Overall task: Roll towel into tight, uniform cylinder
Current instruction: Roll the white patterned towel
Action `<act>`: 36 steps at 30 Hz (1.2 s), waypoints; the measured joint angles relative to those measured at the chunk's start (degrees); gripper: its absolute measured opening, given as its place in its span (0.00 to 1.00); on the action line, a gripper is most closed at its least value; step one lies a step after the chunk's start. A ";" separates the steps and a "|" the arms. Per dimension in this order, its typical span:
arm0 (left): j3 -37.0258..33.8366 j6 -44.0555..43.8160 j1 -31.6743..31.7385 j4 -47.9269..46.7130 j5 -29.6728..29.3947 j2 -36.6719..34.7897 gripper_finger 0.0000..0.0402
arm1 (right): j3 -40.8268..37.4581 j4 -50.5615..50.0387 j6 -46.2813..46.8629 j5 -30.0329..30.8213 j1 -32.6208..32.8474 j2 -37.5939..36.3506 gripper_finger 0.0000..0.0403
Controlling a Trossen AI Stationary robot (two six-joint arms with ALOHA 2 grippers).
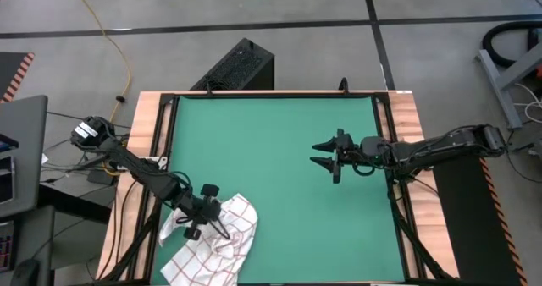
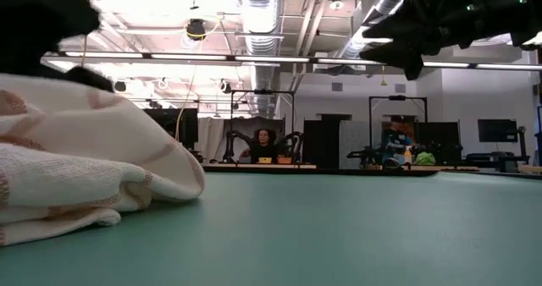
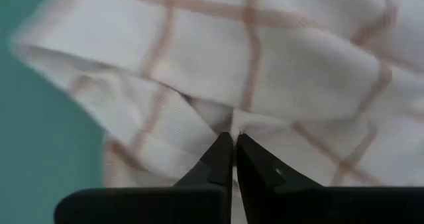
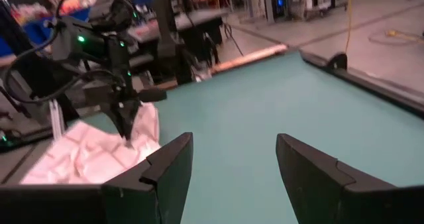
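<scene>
Towel (image 1: 212, 239) lies crumpled at the mat's (image 1: 271, 151) near-left corner, partly over the edge. Left gripper (image 1: 222, 228) pinched shut on a fold — likely to drag it out flat before rolling. Right gripper (image 1: 323, 153) waits open, mid-mat. Only the left wrist view shows cloth nipped between the fingertips (image 3: 222, 151) — overhead hides this.

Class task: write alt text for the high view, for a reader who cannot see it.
Seen from above, the left gripper is shut on a crumpled white cloth towel with thin red-brown grid lines, bunched at the near left corner of a green mat. The right gripper hangs open over the mat's right side, away from the towel.
</scene>
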 joint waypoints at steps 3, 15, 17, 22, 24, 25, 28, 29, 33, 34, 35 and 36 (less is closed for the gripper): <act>3.77 0.68 1.45 -7.28 -1.23 -1.56 0.00 | 0.00 2.80 -0.03 -0.01 -0.01 -0.02 0.59; 24.77 15.10 10.76 -29.40 -11.13 -6.52 0.00 | 2.19 8.80 -4.31 -0.02 -0.01 0.90 0.59; 28.25 18.42 12.82 -29.18 -10.92 -6.50 0.00 | 4.70 8.69 -7.89 -0.06 -0.01 2.83 0.59; 32.58 23.00 17.12 -29.31 -8.96 -6.52 0.00 | 13.59 5.98 -13.99 -0.31 -0.01 12.87 0.59; 32.98 23.05 18.20 -29.49 -7.94 -6.50 0.00 | 17.51 4.12 -14.05 -0.63 -0.27 17.59 0.59; 33.03 23.00 18.55 -29.56 -7.21 -6.50 0.00 | 19.44 2.54 -14.10 -1.94 -0.59 19.88 0.59; 33.05 22.53 19.11 -30.75 -3.45 -6.47 0.00 | 25.03 -2.25 -15.66 -10.55 -2.28 26.80 0.59; 33.05 22.17 19.11 -30.97 -2.51 -6.47 0.00 | 26.87 -3.85 -16.19 -13.91 -2.77 29.02 0.59; 33.05 21.45 19.09 -32.54 -2.89 -6.47 0.00 | 33.20 -7.01 -19.86 -25.86 -4.48 36.32 0.55; 33.05 21.97 19.31 -32.67 -3.49 -6.46 0.00 | 34.62 -6.90 -21.42 -28.70 -4.85 37.58 0.54; 33.05 22.38 19.73 -32.89 -3.86 -6.45 0.00 | 36.00 -6.93 -23.55 -31.56 -5.23 38.66 0.54; 33.05 22.53 20.16 -32.90 -3.86 -6.45 0.00 | 37.49 -6.85 -25.99 -34.20 -5.48 39.51 0.53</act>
